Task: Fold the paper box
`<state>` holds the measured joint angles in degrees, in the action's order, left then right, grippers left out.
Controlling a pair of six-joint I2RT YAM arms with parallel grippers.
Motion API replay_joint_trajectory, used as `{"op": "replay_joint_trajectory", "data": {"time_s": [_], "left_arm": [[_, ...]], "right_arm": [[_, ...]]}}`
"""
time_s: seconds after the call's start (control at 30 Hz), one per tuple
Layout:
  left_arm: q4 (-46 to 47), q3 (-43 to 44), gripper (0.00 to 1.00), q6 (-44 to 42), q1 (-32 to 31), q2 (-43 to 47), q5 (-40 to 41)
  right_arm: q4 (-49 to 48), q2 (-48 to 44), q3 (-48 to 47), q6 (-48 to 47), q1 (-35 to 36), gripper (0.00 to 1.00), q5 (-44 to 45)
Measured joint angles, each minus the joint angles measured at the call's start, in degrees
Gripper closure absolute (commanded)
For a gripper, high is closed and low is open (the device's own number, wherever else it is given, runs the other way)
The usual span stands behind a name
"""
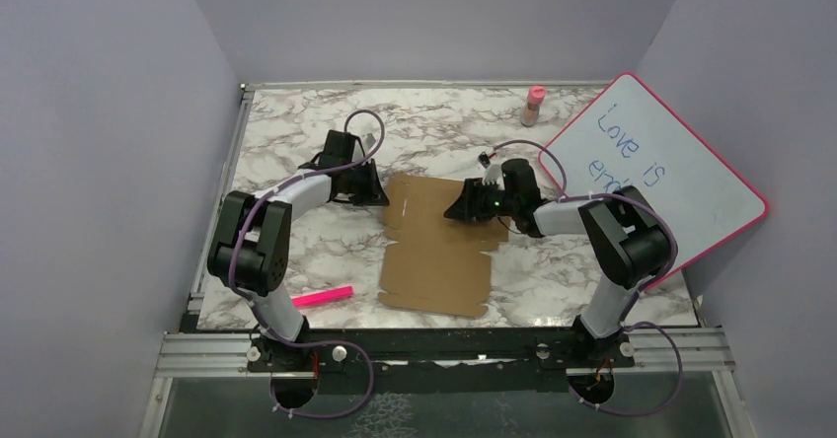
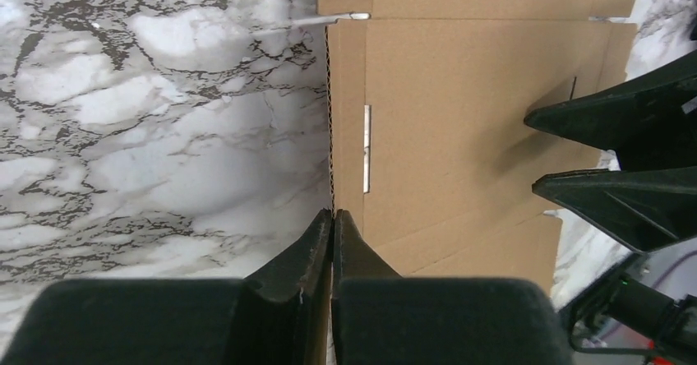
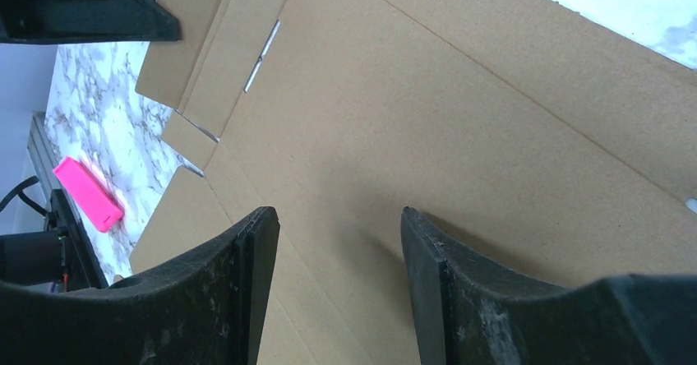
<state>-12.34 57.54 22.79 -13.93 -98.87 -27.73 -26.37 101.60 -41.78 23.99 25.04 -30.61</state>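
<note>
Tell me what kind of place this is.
Most likely a robotics lab test cell: plain lavender walls box in a marble-patterned table, the left arm and right arm are bolted to a metal rail at its near edge, and the paper box lies flat like a practice prop.

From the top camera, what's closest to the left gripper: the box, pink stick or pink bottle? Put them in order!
1. Box: its edge is right at the left gripper's tips.
2. Pink stick: near edge, left side.
3. Pink bottle: far edge, to the right.
</note>
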Motion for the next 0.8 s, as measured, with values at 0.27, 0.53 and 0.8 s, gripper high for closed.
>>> {"op": "replay_joint_trajectory", "data": {"time_s": [0.27, 0.53, 0.8], "left_arm": [[-7.6, 5.7, 1.0, -1.0, -8.4, 1.5, 15.1], [-15.3, 10.8, 1.0, -1.1, -16.5, 1.1, 30.8], [-20.9, 16.0, 1.0, -1.7, -23.1, -3.3, 43.9]], "right_arm": [[-3.0, 0.1, 1.5, 1.1, 0.0, 0.39, 0.0], [-5.1, 0.1, 2.6, 2.2, 0.0, 0.39, -0.1], [-5.8, 0.1, 3.0, 3.1, 0.0, 0.39, -0.2]]}}
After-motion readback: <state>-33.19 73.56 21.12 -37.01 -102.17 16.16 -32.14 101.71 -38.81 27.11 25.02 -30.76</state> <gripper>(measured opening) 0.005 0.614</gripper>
